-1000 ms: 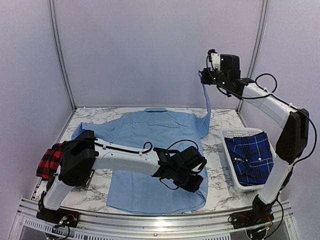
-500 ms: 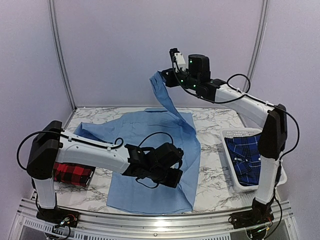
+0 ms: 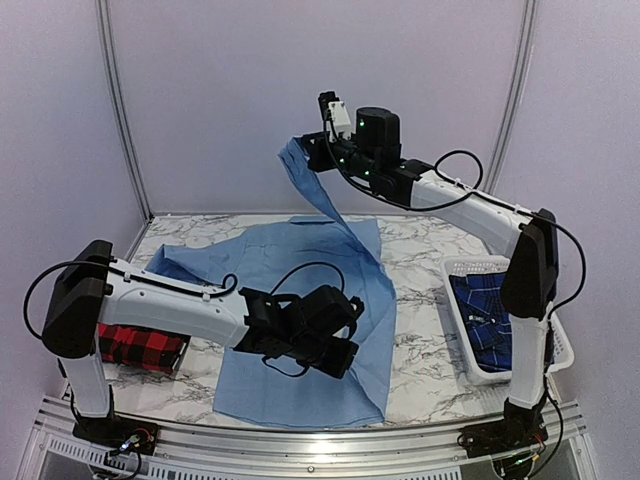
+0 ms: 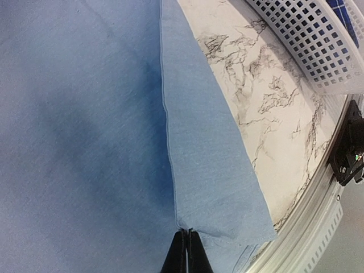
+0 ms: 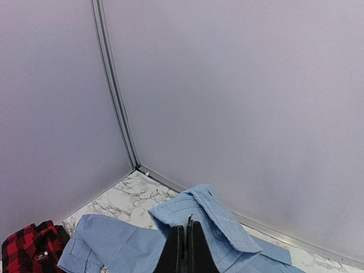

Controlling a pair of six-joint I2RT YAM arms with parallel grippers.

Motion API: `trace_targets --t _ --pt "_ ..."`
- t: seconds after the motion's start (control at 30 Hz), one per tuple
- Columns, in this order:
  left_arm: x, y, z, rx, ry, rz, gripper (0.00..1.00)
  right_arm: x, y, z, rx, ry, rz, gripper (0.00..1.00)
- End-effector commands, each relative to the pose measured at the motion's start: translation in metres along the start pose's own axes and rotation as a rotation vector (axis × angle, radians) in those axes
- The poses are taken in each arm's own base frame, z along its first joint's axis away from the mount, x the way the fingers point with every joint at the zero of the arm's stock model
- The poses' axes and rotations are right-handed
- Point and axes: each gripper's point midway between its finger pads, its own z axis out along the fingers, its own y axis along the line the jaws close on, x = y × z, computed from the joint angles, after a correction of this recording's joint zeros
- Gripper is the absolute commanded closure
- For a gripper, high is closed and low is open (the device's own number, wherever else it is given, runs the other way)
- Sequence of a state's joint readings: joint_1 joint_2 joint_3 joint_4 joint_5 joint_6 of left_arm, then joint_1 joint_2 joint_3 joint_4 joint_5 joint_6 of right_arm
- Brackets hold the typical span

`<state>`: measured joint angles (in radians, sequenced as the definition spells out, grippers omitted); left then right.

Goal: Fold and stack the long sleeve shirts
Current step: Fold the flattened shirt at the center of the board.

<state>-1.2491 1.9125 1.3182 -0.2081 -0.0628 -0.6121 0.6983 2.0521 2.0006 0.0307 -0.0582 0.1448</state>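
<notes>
The light blue shirt [image 3: 290,270] lies spread mid-surface, its right edge turned over and one sleeve hoisted high at the far side by the right end effector [image 5: 184,228], tips pinching cloth. The left end effector [image 4: 184,234] pinches the near fold. If the sleeve slips free or the near grip drags, I'd expect a skewed fold

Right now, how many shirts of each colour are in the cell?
light blue shirt: 1
red-and-black check shirt: 1
dark blue plaid shirt, in the white basket: 1
Total: 3 shirts
</notes>
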Motion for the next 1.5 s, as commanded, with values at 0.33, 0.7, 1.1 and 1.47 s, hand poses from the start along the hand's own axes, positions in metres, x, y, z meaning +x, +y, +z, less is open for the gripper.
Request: trace_targets --t 0.33,0.7,1.1,1.47 --pt "0.027 0.009 -0.022 -0.045 0.045 0.073 1.00 -0.026 0.000 -0.016 0.023 -0.100 0.036 1.00" --pt "0.061 0.017 -0.034 -0.112 0.085 0.009 1.00 -0.038 0.026 -0.012 0.046 -0.175 0.067 1.00" --pt "0.072 0.017 -0.052 -0.155 0.080 -0.017 1.00 -0.065 0.055 -0.022 0.015 -0.248 0.064 1.00" --pt "0.097 0.025 -0.056 -0.199 0.117 -0.046 1.00 -0.063 0.070 -0.017 -0.024 -0.260 0.098 1.00"
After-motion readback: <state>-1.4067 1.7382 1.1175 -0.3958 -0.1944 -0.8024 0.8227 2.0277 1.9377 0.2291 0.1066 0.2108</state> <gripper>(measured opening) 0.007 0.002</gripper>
